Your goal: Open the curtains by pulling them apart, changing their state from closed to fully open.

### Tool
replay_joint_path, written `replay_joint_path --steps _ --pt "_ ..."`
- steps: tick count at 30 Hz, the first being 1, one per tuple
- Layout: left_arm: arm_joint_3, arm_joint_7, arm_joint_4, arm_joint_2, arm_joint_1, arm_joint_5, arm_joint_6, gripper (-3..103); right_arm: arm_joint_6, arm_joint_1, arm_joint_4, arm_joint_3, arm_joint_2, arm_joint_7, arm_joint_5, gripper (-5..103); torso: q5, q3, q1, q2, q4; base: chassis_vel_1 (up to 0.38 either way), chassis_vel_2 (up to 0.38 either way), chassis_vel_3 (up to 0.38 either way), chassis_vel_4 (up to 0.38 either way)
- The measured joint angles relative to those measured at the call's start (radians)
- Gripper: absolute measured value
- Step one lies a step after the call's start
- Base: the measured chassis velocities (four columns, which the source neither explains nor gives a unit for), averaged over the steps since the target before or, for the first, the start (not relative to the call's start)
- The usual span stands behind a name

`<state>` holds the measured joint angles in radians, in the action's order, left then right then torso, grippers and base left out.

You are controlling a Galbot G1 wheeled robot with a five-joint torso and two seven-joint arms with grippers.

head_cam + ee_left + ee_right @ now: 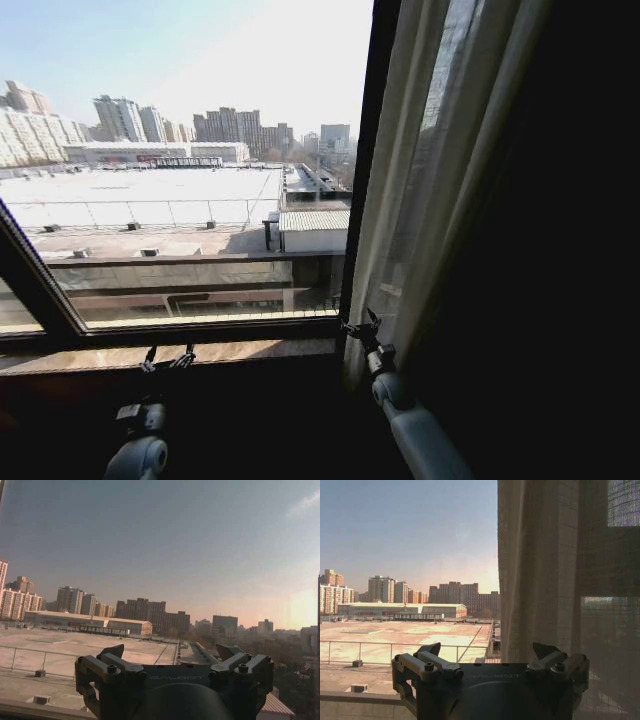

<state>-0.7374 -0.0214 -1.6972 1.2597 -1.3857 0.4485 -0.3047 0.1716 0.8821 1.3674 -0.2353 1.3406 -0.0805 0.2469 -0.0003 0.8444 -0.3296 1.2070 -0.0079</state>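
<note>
1. Hanging bunched at the right side of the window, the curtains [420, 180] were a sheer pleated panel gathered against the dark drape [560, 250] further right, beside the black window frame [372, 160].
2. The right end effector [360, 327] was raised at the curtain's lower edge, just beside the fabric; its fingers were spread apart and held nothing, and in the right wrist view the curtains [560, 580] hung close in front of it.
3. The left end effector [167, 360] sat low near the window sill [240, 352], fingers also apart and empty, facing bare glass and the rooftops outside.
4. Judged from this, most of the job looked done: the glass ahead was uncovered and the panel was pushed well aside.
5. What remained, if anything, was a small push of the fabric's edge further right; whether another panel hung off to the left could not be told.
</note>
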Motion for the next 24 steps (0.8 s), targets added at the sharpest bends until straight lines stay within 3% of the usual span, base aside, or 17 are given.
replay_joint_path --steps 3,9,12,15,18,23,24 --pt "0.000 0.000 0.000 0.000 0.000 0.000 0.000 100 0.001 -0.025 -0.024 0.008 0.008 -0.006 -0.006 100 -0.0002 0.000 0.000 0.000 0.0000 0.000 0.000 0.000 0.000" --pt "0.000 0.000 0.000 0.000 0.000 0.000 0.000 100 0.001 -0.042 -0.046 0.014 0.008 -0.033 -0.018 74 0.0002 0.000 0.000 0.000 -0.0002 0.000 0.000 0.000 0.000" --pt "0.000 0.000 0.000 0.000 0.000 0.000 0.000 100 0.001 -0.041 -0.049 0.012 0.003 -0.035 -0.024 69 0.0001 0.000 0.000 0.000 -0.0002 0.000 0.000 0.000 0.000" --pt "0.000 0.000 0.000 0.000 0.000 0.000 0.000 100 0.002 -0.037 -0.052 0.007 -0.002 -0.037 -0.030 52 0.0001 0.000 0.000 0.000 -0.0002 0.000 0.000 0.000 0.000" --pt "0.000 0.000 0.000 0.000 0.000 0.000 0.000 100 0.002 -0.035 -0.052 0.005 -0.003 -0.038 -0.034 47 0.0001 0.000 0.000 0.000 -0.0002 0.000 0.000 0.000 0.000" --pt "0.000 0.000 0.000 0.000 0.000 0.000 0.000 100 0.004 -0.033 -0.056 0.002 -0.002 -0.039 -0.040 25 0.0001 0.000 0.000 0.000 -0.0002 0.000 0.000 0.000 0.000" --pt "0.000 0.000 0.000 0.000 0.000 0.000 0.000 100 0.005 -0.033 -0.059 0.002 -0.001 -0.039 -0.042 25 0.0001 0.000 0.000 0.000 -0.0002 0.000 0.000 0.000 0.000"
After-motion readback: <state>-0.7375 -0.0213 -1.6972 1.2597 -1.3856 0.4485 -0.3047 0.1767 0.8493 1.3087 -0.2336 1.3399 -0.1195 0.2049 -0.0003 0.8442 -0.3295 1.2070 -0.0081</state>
